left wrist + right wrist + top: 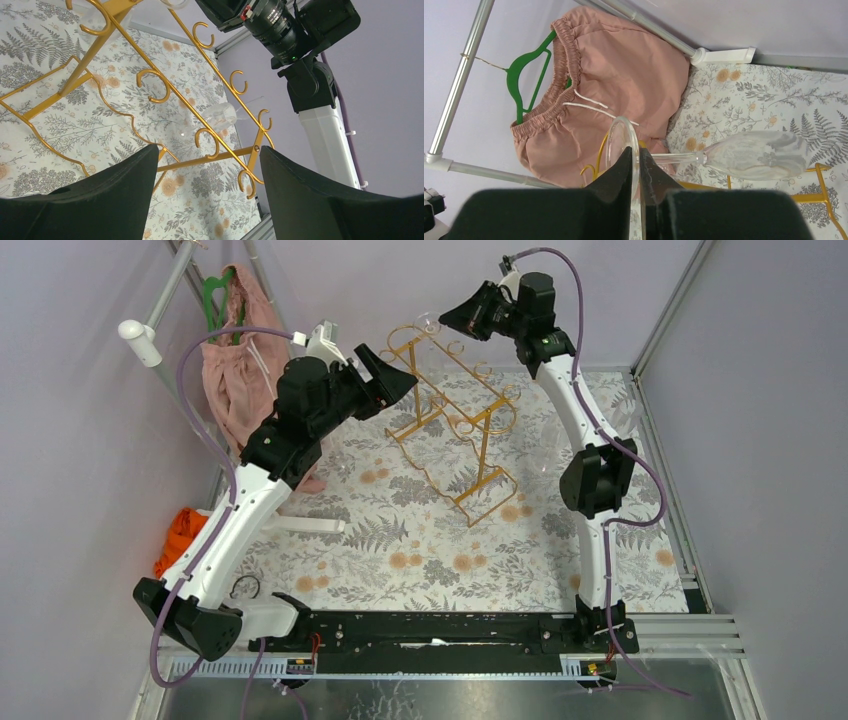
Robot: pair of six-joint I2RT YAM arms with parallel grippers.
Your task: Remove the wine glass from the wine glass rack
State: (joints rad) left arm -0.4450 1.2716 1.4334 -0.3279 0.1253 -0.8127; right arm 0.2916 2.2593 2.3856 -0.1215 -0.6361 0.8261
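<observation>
The gold wire wine glass rack stands on the floral table cover at the back middle. It fills the left wrist view. A clear wine glass hangs at its far left end, its foot above the top rail. My right gripper is shut on the rim of that foot; the stem runs down to the bowl. My left gripper is open and empty beside the rack's left end, its fingers framing the rack's curled hooks. A second clear glass shows beyond the rack.
A clothes stand with a pink garment on a green hanger stands at the back left, close behind the left arm; its white foot lies on the table. An orange cloth lies at the left edge. Lavender-grey walls enclose the table.
</observation>
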